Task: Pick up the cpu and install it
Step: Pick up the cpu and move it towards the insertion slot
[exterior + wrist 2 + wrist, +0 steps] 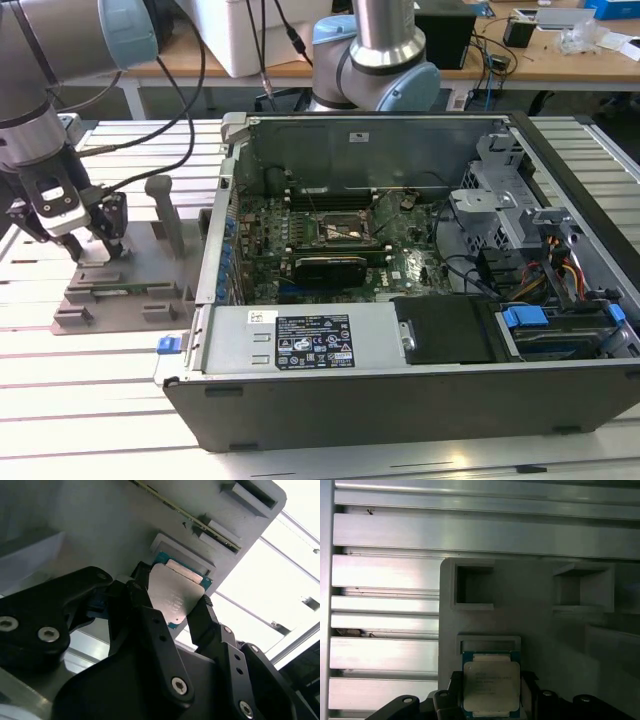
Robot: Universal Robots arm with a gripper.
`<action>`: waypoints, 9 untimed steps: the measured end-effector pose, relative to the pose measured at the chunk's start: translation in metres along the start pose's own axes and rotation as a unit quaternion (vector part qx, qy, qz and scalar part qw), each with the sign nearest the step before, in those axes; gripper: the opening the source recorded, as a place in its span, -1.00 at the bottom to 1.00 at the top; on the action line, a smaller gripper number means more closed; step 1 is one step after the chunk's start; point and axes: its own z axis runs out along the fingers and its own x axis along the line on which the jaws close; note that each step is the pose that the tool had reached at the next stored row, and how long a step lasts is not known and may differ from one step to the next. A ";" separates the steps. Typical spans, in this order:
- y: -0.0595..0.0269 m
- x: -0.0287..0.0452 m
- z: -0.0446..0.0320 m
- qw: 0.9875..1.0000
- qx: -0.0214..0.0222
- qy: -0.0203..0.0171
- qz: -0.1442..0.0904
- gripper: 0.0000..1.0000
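The arm [40, 45] is built of grey metal tubes joined by rounded housings, and a pale blue cap [128, 28] is fitted on 1 joint well above the hand [97, 250]. A silver wrist section [30, 135] is mounted above the hand, followed by a whitish block [58, 198] just below it. Black cables [190, 90] are looped beside the wrist. In the second wrist view, 2 matte black fingers [150, 630] with angular, faceted faces are shown, backed by a rounded black link [55, 615]. Silver socket-head screws [179, 685] are set into the fingers and the link; at least 4 can be counted.
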 end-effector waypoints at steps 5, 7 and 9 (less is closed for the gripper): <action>-0.0001 -0.0002 -0.0074 1.000 0.000 0.000 0.000 0.08; -0.0001 -0.0003 -0.0100 1.000 0.000 0.000 0.000 0.08; -0.0001 -0.0003 -0.0128 1.000 0.000 0.000 0.000 0.08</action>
